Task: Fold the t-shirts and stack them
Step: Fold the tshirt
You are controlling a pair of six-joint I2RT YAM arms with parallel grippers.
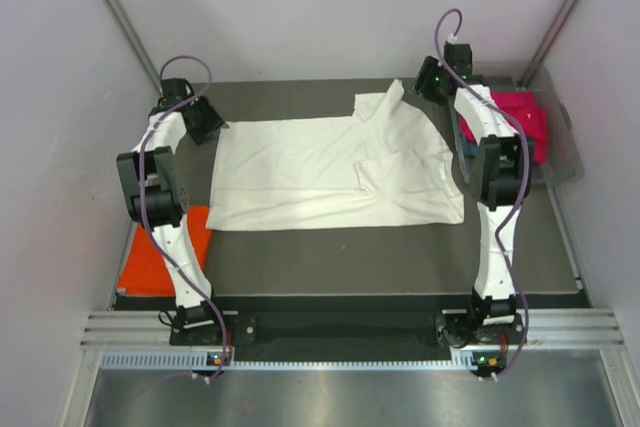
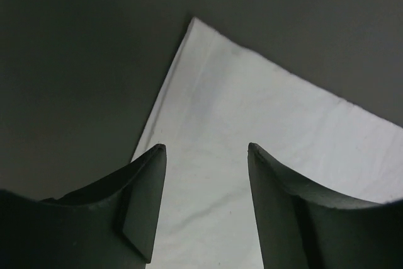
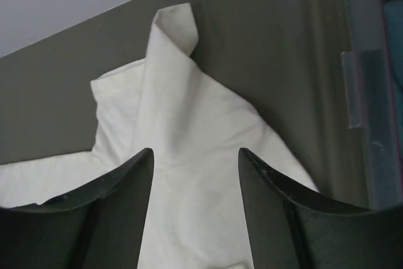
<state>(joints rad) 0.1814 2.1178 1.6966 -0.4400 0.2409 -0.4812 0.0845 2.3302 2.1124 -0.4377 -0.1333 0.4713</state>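
A large cream-white t-shirt [image 1: 335,172] lies spread across the dark mat [image 1: 400,257], its far sleeve [image 1: 385,104] bunched and curled upward. My left gripper [image 1: 212,127] hovers open over the shirt's far left corner [image 2: 208,92], nothing between its fingers [image 2: 148,200]. My right gripper [image 1: 427,84] is open above the curled sleeve [image 3: 170,86], also holding nothing. An orange t-shirt [image 1: 155,257] lies flat at the mat's near left edge, partly behind the left arm. A magenta-pink t-shirt [image 1: 525,117] sits in a bin on the right.
A clear plastic bin [image 1: 562,162] stands at the right edge of the mat; its wall [image 3: 368,92] shows close to the right gripper, with blue cloth [image 3: 395,42] inside. White walls enclose the back and sides. The arm bases sit on a metal rail [image 1: 340,332].
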